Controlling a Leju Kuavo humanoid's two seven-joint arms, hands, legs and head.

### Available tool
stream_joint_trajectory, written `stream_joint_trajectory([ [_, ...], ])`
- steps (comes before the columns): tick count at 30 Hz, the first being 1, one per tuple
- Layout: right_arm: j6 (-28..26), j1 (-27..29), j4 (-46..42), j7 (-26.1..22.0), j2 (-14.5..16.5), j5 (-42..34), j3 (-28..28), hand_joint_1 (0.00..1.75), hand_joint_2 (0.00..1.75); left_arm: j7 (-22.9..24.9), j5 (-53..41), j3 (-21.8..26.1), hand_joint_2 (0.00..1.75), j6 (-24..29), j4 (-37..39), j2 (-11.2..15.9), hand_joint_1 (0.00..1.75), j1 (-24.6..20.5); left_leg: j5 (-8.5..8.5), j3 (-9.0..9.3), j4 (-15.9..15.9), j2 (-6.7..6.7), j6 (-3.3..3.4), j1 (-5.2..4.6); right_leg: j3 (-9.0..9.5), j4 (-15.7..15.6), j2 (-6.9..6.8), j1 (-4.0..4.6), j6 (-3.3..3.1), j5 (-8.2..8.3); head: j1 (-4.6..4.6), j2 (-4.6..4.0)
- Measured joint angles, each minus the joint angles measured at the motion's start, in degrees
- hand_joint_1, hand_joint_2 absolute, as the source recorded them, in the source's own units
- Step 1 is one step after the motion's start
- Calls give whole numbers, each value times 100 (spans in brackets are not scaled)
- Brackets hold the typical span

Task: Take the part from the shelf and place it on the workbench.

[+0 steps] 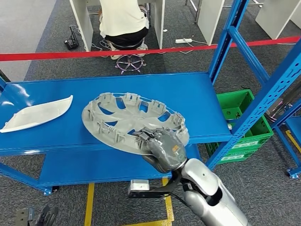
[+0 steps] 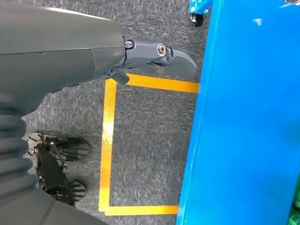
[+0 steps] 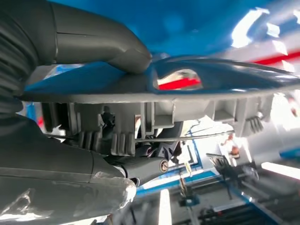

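Right robot hand (image 1: pixel 164 149) grips the near rim of a grey wheel cover (image 1: pixel 131 121), tilted on the blue shelf (image 1: pixel 199 101); carrying to the worktop remains. Left robot hand (image 2: pixel 155 54) hangs empty.

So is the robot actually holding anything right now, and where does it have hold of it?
Yes. The right hand grips the grey wheel cover by its near rim, thumb on one face and fingers on the other. The left hand holds nothing.

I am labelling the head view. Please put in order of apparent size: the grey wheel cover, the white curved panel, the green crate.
1. Grey wheel cover, plainly largest.
2. White curved panel and green crate look similar; the crate lies farther down and is partly hidden by the shelf frame, so I do not rank them.
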Motion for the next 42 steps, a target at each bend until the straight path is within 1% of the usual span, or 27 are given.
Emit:
stream_joint_trajectory([
  [5, 163, 557, -702, -774, -2, -2002, -683, 175, 175, -91, -236, 69, 175, -31, -325, -139, 0, -7, -4, -9, 6, -4, 7, -17, -5, -4, -4, -23, 8, 1, 1, 0],
  [12, 243, 955, -1266, -1093, -3, -2758, -1273, 175, 175, -124, -312, 68, 175, 23, -632, -256, 0, -42, -7, -20, 33, -5, 70, -69, -9, -13, 0, -77, 68, 15, -1, 0],
  [14, 269, 1116, -1422, -1285, -3, -3246, -1471, 175, 175, -125, -332, 64, 175, 37, -716, -296, 0, -49, 21, -21, 30, 6, 112, -79, -13, -36, 30, -95, 118, 48, -2, 0],
  [16, 342, 1296, -1600, -1470, -3, -3746, -1699, 175, 175, -119, -340, 58, 175, 51, -818, -371, 0, -54, 88, 1, -39, 78, 174, -57, -74, 32, -63, -83, 156, -26, 5, 0],
  [18, 449, 1521, -1758, -1616, -3, -4146, -1961, 175, 175, -97, -352, 62, 175, 61, -935, -463, 0, -25, 130, 13, -103, 185, 216, -32, -286, 511, -297, -59, 167, -357, 30, 0],
  [20, 567, 1826, -1871, -1752, 5, -4425, -2244, 175, 175, -67, -393, 80, 175, 45, -1075, -563, 0, 53, 135, 2, -107, 292, 223, -33, -583, 1269, -434, -55, 187, -721, 49, 0],
  [21, 635, 1976, -1907, -1813, 17, -4535, -2388, 175, 175, -55, -426, 92, 175, 32, -1148, -623, 0, 95, 136, -5, -104, 355, 221, -33, -669, 1506, -455, -57, 199, -785, 50, 0],
  [22, 708, 2100, -1931, -1857, 35, -4615, -2524, 175, 175, -42, -472, 102, 175, 20, -1223, -685, 0, 128, 137, -14, -99, 425, 216, -31, -656, 1532, -473, -59, 211, -741, 52, 0],
  [23, 791, 2195, -1951, -1882, 57, -4666, -2656, 175, 175, -27, -531, 110, 175, 12, -1293, -745, 0, 150, 138, -25, -91, 495, 206, -24, -524, 1317, -506, -63, 223, -596, 52, 0],
  [24, 873, 2265, -1973, -1896, 86, -4690, -2780, 175, 175, -15, -602, 114, 175, 13, -1356, -793, 0, 162, 138, -36, -73, 562, 185, -15, -294, 922, -585, -68, 238, -414, 52, 0],
  [25, 948, 2317, -1999, -1901, 123, -4689, -2889, 175, 175, 0, -684, 117, 175, 23, -1418, -828, 0, 168, 136, -48, -52, 619, 153, -22, -57, 527, -702, -58, 247, -294, 56, 0],
  [26, 1014, 2359, -2030, -1907, 167, -4677, -2994, 175, 175, 15, -771, 119, 175, 40, -1467, -850, 0, 176, 132, -58, -29, 669, 116, -30, 108, 250, -798, -45, 231, -190, 53, 0],
  [27, 1059, 2389, -2065, -1911, 217, -4659, -3085, 175, 175, 27, -847, 120, 175, 61, -1504, -865, 0, 182, 132, -64, 2, 713, 78, -44, 185, 101, -864, -39, 194, -166, 51, 0],
  [28, 1094, 2416, -2104, -1909, 266, -4636, -3172, 175, 175, 38, -924, 120, 175, 89, -1528, -874, 0, 188, 139, -68, 22, 755, 44, -59, 171, 94, -862, -29, 143, -171, 45, 0],
  [30, 1148, 2480, -2196, -1898, 359, -4590, -3330, 175, 175, 48, -1076, 116, 175, 149, -1539, -886, 0, 192, 141, -81, 57, 818, -22, -51, 73, 118, -741, -46, 33, -136, 35, 0],
  [31, 1176, 2510, -2242, -1886, 404, -4571, -3401, 175, 175, 51, -1153, 114, 175, 189, -1535, -886, 0, 193, 65, -107, 104, 753, -60, -38, 19, 131, -675, -48, -11, -102, 29, 0],
  [32, 1207, 2534, -2290, -1871, 452, -4557, -3466, 175, 175, 50, -1216, 112, 175, 234, -1526, -884, 0, 193, -101, -161, 242, 632, -93, -25, -43, 132, -614, -51, -56, -52, 27, 0],
  [33, 1237, 2557, -2338, -1856, 500, -4546, -3525, 175, 175, 46, -1266, 112, 175, 281, -1509, -881, 0, 193, -353, -254, 503, 475, -117, -15, -117, 130, -547, -51, -94, 9, 23, 0],
  [34, 1261, 2582, -2384, -1842, 544, -4534, -3579, 175, 175, 41, -1310, 113, 175, 325, -1482, -879, 0, 189, -641, -375, 865, 337, -125, -11, -197, 132, -474, -47, -118, 72, 18, 0],
  [35, 1283, 2610, -2428, -1827, 587, -4520, -3636, 175, 175, 33, -1350, 113, 175, 368, -1441, -874, 0, 182, -886, -491, 1249, 267, -118, -12, -282, 133, -398, -39, -131, 139, 16, 0],
  [36, 1296, 2637, -2465, -1813, 626, -4510, -3694, 175, 175, 25, -1387, 112, 175, 408, -1386, -869, 0, 167, -1029, -556, 1539, 235, -103, -16, -366, 134, -319, -29, -135, 201, 15, 0],
  [37, 1310, 2656, -2497, -1796, 662, -4499, -3756, 175, 175, 15, -1417, 110, 175, 447, -1324, -863, 0, 143, -1051, -537, 1651, 221, -78, -21, -445, 134, -243, -19, -137, 264, 15, 0],
  [38, 1321, 2666, -2525, -1780, 696, -4493, -3820, 175, 175, 7, -1441, 108, 175, 486, -1255, -855, 0, 108, -962, -416, 1550, 204, -43, -29, -522, 135, -167, -11, -134, 329, 15, 0],
  [39, 1332, 2670, -2554, -1767, 726, -4492, -3877, 175, 175, -3, -1460, 105, 175, 518, -1189, -848, 0, 64, -813, -197, 1259, 156, 5, -40, -601, 135, -88, -6, -127, 400, 16, 0],
  [40, 1347, 2672, -2587, -1757, 756, -4492, -3930, 175, 175, -16, -1477, 103, 175, 543, -1132, -835, 0, 17, -702, 80, 858, 26, 66, -51, -673, 135, -12, -7, -114, 473, 17, 0],
  [41, 1363, 2675, -2619, -1749, 786, -4494, -3973, 175, 175, -28, -1504, 99, 175, 563, -1079, -822, 0, -25, -632, 333, 469, -108, 101, -55, -731, 132, 58, -3, -91, 543, 22, 0],
  [42, 1387, 2687, -2651, -1743, 819, -4497, -4014, 175, 175, -41, -1541, 90, 175, 581, -1027, -812, 0, -57, -605, 509, 186, -224, 117, -61, -765, 117, 118, -6, -61, 613, 23, 0],
])
